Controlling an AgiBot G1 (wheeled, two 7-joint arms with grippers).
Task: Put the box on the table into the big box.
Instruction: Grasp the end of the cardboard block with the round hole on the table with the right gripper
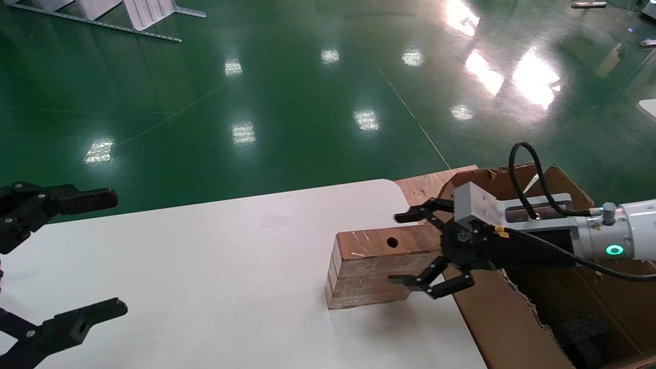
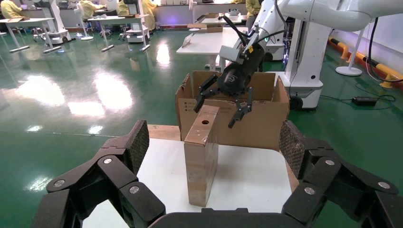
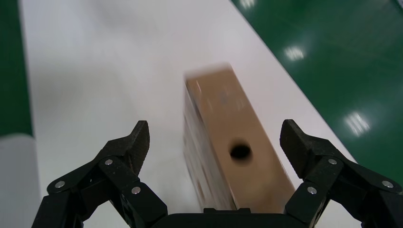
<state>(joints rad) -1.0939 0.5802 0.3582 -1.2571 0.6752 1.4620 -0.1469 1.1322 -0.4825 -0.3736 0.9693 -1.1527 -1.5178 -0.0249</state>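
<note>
The box, small, brown and tape-shiny with a round black hole in its top face, stands on edge near the right end of the white table. My right gripper is open and straddles the box's end nearest the big box, one finger on each side, not touching. In the right wrist view the box lies between the spread fingers. My left gripper is open over the table's left end. From the left wrist view the box stands well ahead of it, with the big box behind.
The big box sits beside the table's right edge on a brown wooden board, with dark foam inside and ragged torn walls. Shiny green floor lies beyond the table's far edge.
</note>
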